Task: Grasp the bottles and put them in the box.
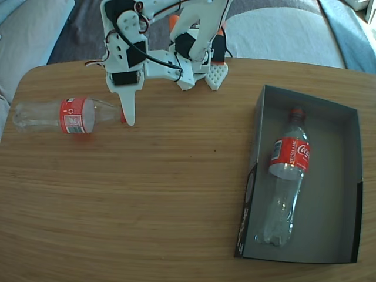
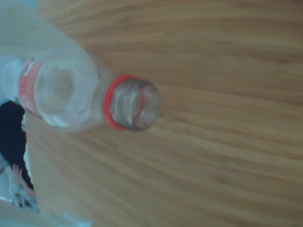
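1 bottle (image 1: 286, 176) is seen lying in the box (image 1: 346, 176); another (image 1: 64, 115) lies on the desk (image 1: 164, 194), the tool (image 1: 127, 114) at its neck, its jaws open.

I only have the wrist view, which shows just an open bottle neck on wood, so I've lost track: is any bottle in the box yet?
Observer: Yes. In the fixed view the boxed bottle lies inside the box, neck toward the far wall.
Operator: Where is the box from the one I see?
Observer: At the right of the fixed view. The loose bottle lies at the left on the table, well apart from it.
Operator: And the gripper?
Observer: The gripper is at the loose bottle's neck end. It is open.
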Controlling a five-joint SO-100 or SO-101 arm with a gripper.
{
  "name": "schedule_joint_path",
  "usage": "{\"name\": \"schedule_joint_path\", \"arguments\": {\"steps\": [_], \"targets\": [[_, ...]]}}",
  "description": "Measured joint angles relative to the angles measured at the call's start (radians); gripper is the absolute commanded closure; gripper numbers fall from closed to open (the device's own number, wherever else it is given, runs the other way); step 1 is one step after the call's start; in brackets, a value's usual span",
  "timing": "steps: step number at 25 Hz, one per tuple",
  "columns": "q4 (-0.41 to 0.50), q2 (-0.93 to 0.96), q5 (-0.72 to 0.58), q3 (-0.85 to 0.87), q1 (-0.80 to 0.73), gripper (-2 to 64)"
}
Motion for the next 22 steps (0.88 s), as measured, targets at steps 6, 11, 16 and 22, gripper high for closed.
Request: {"name": "schedule_joint_path", "arguments": {"steps": [6, 11, 16, 22], "targets": [[-0.040, -0.009, -0.003, 0.008, 0.000, 21.9], [-0.049, -0.141, 0.003, 0.008, 0.005, 22.1], [-0.051, -0.241, 0.002, -0.055, 0.077, 21.5], [-0.058, -0.308, 0.000, -0.094, 0.107, 21.5]]}}
